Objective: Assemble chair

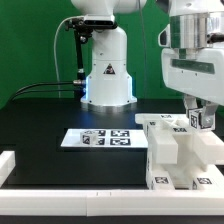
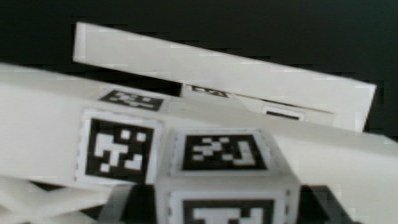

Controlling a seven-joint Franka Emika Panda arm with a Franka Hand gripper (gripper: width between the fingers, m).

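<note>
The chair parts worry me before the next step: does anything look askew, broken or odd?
Nothing stands out. The chair parts sit as one squared white stack at the exterior view's right, the gripper at its top. The marker board lies flat. No cracks show.

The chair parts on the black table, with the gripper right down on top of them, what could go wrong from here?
1. The gripper sits low over the white chair; its fingers grip a part, so a loose hold could slip.
2. The chair stands near the table's front border rail; a sideways push might shove it against the rail.
3. The marker board lies just beside the chair; a sliding part could cover its tags.
</note>
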